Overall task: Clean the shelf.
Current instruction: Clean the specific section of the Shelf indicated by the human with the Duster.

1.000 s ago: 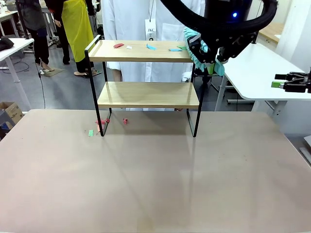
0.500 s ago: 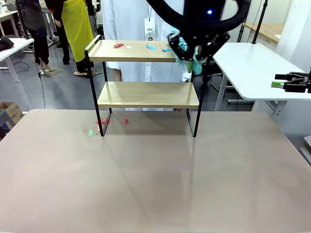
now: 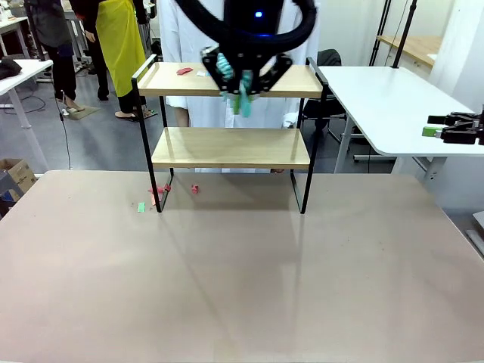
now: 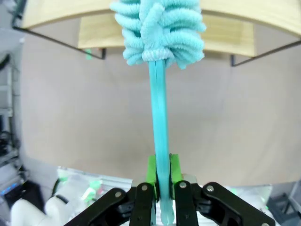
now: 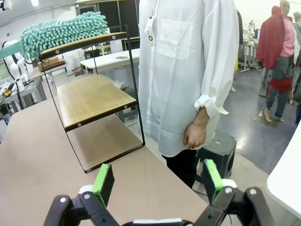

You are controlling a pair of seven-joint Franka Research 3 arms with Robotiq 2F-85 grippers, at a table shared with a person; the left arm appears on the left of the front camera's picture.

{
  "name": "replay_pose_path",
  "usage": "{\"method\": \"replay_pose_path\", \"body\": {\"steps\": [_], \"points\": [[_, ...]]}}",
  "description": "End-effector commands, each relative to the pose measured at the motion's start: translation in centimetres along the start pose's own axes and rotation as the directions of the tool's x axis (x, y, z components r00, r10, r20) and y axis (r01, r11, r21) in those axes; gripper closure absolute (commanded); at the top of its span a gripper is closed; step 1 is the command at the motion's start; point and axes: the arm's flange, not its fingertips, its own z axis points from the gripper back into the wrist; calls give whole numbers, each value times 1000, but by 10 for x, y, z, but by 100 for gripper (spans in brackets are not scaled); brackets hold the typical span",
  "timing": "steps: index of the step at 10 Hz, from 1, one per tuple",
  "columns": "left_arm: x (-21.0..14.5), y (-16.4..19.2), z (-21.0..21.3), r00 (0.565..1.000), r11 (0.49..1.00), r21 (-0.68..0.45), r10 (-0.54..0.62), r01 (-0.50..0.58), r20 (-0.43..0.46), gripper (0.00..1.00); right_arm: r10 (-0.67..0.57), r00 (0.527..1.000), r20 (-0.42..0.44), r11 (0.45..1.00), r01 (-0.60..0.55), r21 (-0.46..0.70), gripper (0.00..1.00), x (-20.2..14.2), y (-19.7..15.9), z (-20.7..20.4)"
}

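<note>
Left end effector [image 4: 162, 173] is clamped tight on the teal handle [image 4: 160, 117] of a microfiber duster [image 4: 157, 28]. It grips low on the handle, likely so the fluffy head can reach onto the board while the arm stays clear of the side rails. The head sits at the top board of the shelf [image 3: 231, 147], near the middle. It reads as a sweep along the top tier, pushing litter off the end.

The shelf stands at the far middle of the worktop [image 3: 242, 287], with a person in a white coat [image 5: 188, 70] just behind it. A red scrap [image 3: 184, 71] and a white scrap [image 3: 201, 73] lie on the left part of the top board, ahead of the duster. Pinkish bits [image 3: 159, 190] and a green bit [image 3: 141, 206] lie on the worktop by the left front leg.

Right end effector [image 5: 157, 188] is spread wide and holds nothing. It sits off to the side of the shelf, probably parked out of the way.

Hidden or unclear:
- In the front view the left end effector covers most of the duster head and the board under it, so any scraps there can't be seen.
- The left wrist view shows only part of the top board's surface.
- Can't tell if the head presses on the board or just skims it.
- The back of the lower board is in shadow.
</note>
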Motion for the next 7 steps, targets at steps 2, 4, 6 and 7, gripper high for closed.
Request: {"method": "replay_pose_path", "body": {"steps": [2, 4, 6, 7], "points": [[-7, 49, -14, 999, 997, 83, -6, 9, -37, 87, 6, 1000, 0, 1000, -6, 0, 0, 3, 1, -1], [-4, 72, -19, 1000, 983, 184, 4, 1, -26, 87, 6, 1000, 0, 1000, -6, 0, 0, 3, 1, -1], [-3, 97, -19, 999, 933, 357, 23, -36, 41, 87, 6, 1000, 0, 1000, -6, 0, 0, 3, 1, -1], [-5, 103, -17, 995, 903, 426, 13, -52, 94, 87, 6, 1000, 0, 1000, -6, 0, 0, 3, 1, -1]]}}
